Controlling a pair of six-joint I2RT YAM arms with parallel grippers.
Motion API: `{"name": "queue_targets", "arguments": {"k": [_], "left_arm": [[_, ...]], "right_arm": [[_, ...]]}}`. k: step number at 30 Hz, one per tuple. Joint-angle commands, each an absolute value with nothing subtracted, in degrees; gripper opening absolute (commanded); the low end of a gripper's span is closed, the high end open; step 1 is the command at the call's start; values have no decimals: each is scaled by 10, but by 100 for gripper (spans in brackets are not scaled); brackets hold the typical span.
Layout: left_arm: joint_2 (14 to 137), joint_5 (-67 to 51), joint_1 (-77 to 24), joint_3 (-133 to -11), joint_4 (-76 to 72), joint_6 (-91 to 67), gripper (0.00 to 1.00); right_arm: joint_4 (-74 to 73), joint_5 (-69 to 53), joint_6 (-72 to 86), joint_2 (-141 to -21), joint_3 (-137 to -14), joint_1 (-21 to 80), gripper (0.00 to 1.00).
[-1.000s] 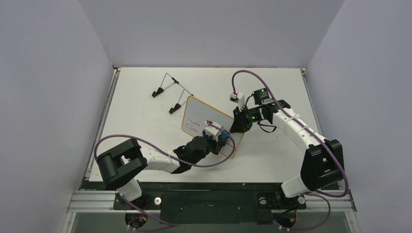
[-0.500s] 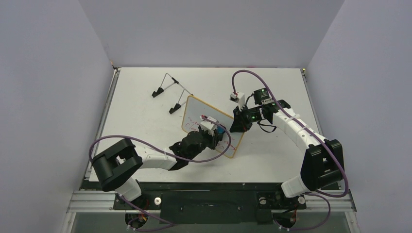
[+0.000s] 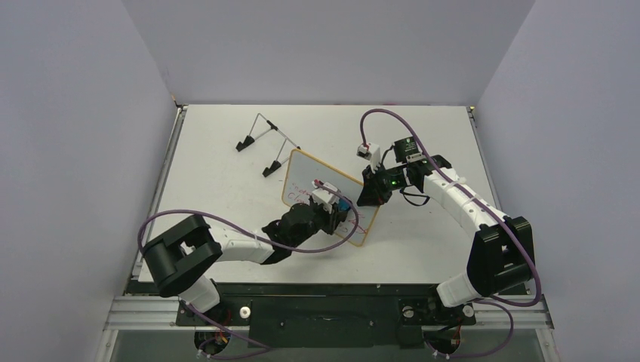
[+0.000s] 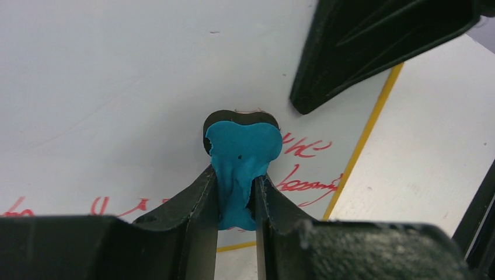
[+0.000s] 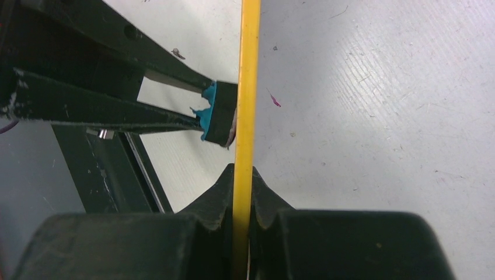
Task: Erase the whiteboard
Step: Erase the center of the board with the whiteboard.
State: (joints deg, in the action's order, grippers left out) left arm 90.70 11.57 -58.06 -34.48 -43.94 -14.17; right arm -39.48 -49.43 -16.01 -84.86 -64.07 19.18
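Observation:
The whiteboard (image 3: pixel 306 175), white with a yellow-orange rim and red handwriting, stands tilted near the table's middle. My right gripper (image 3: pixel 370 197) is shut on its right edge, seen edge-on as a yellow strip (image 5: pixel 247 87) between the jaws of my right gripper (image 5: pixel 242 175). My left gripper (image 3: pixel 341 213) is shut on the blue eraser (image 3: pixel 344 206) and presses it against the board's face. In the left wrist view the eraser (image 4: pixel 242 160) is squeezed between the fingers of my left gripper (image 4: pixel 236 186), with red writing (image 4: pixel 306 184) to its right and lower left.
A thin wire stand (image 3: pixel 266 143) with black feet sits on the table at the back left of the board. Purple cables loop from both arms. The table's side rails run along the left and right edges.
My left gripper moved slightly up and to the left across the board with the eraser, and is still moving. The right gripper has not moved.

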Motion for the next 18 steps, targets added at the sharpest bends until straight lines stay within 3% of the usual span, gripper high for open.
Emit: {"name": "queue_targets", "arguments": {"k": [1,12,18], "left_arm": [[878,106,-540,-345,-441,-138,0],[887,134,-606,-354,-429,-127,0],[840,146,-594,-324,-439,-130,0]], "right_arm": [[-398,-519,-175,-840,-645,199,0],[-398,-518,-175,-840,-645,198,0],[-398,-519,-174,-839,-645,197,0]]}}
